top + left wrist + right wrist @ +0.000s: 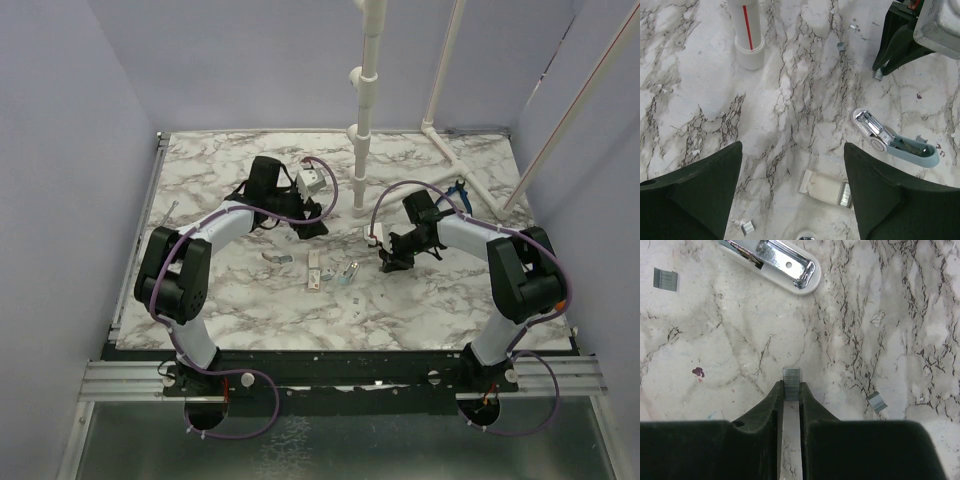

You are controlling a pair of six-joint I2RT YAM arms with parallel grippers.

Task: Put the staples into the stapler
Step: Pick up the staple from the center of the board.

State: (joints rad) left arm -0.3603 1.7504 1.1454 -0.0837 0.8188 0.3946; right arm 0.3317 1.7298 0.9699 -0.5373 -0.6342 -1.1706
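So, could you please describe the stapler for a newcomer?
From the white pipe post on the marble table, come nearer to three small items in a row. The stapler is the rightmost, lying open: unlike the plain white box beside it, it has a teal part.

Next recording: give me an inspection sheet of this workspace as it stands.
Surface: marble-pattern table, flecked with small debris.
Job's things: stapler lying open; staples pinched in right gripper.
Clutter: white box, loose staple bits, blue-handled pliers.
Grippers: left gripper open, empty; right gripper shut on staples.
Cables: purple cables loop along both arms; no snag seen.
Surroundings: white pipe frame, lilac walls.
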